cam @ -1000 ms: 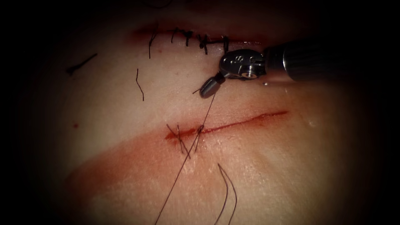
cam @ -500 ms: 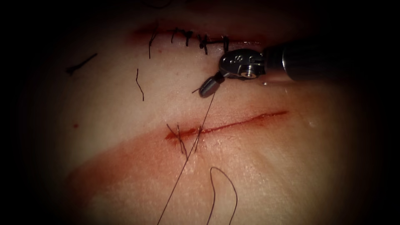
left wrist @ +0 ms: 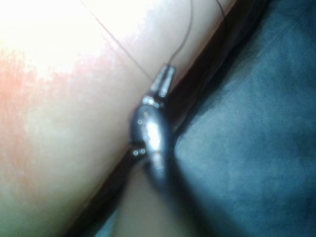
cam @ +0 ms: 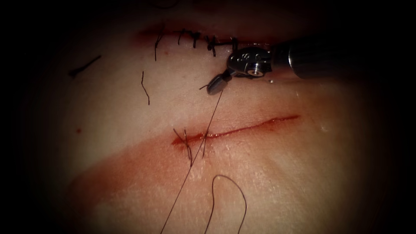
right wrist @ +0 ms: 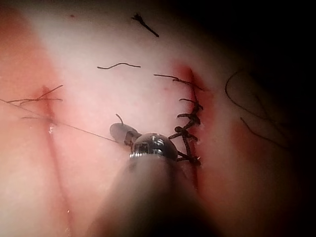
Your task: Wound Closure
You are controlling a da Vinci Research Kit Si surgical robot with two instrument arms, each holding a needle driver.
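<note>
The right tool [cam: 215,84] is seen above the cut [cam: 236,129], its jaws closed on the thread [cam: 203,141], which runs taut from the tip down across the cut's left end, where stitches [cam: 188,145] sit. The left tool [left wrist: 164,80], at the tissue's [cam: 277,173] edge beside a dark cloth [left wrist: 256,148], is clamped on thread as well. Bare tissue lies open to the right of the cut; a sutured wound [cam: 203,40] lies just behind the right tool, and no writing can be read.
</note>
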